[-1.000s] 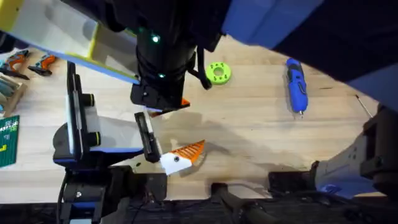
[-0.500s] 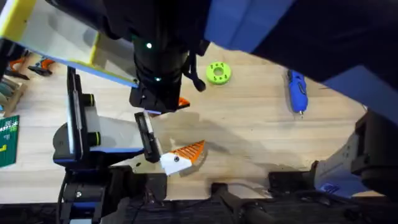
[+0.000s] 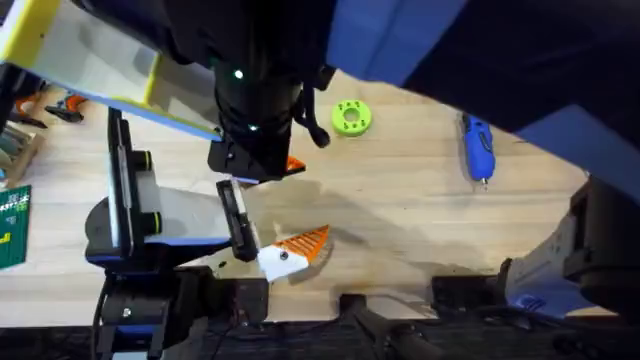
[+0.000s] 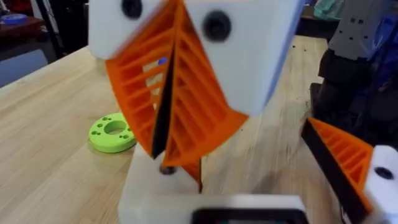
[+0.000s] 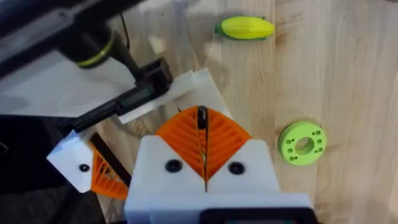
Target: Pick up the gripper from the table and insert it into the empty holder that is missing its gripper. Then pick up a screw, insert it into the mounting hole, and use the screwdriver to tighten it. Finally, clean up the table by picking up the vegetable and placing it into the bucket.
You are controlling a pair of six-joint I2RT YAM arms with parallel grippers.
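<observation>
Blue-grey arm (image 3: 150, 235): seen lying at the left of the tabletop (image 3: 420, 220), its black link reaching toward the middle.
Left gripper (image 4: 208, 208): a white body is glimpsed at the near edge of its own wrist view; open or closed cannot be told.
Holder (image 5: 208, 87): the white angular block is found at the end of that black link, directly under the right gripper.
Right gripper (image 5: 203, 121): closed, and pointed straight down at the holder, with the orange pads pressed together on a thin dark screw.
Loose gripper finger (image 4: 194, 174): taken to be the piece sitting in the holder. A narrow orange sliver is seen standing out below the pads, on the holder. Its long axis is held roughly flat, orange end to the right. How far it is seated cannot be told.
Mounted finger (image 3: 305, 243): carried on the neighbouring white mount, with its tip pointed to the right.
Green disc (image 3: 351, 117): laid flat, right of the right gripper.
Vegetable (image 5: 244, 27): laid flat on the tabletop, well apart from the disc.
Screwdriver (image 3: 477, 150): laid far right, its long axis running away from the bases and its metal tip turned toward them.
Change: over the last second the right wrist has been shifted slightly left and toward the bases, and more of the screwdriver's far end has been covered by the blurred arm. Over the last half second almost nothing has been moved.
</observation>
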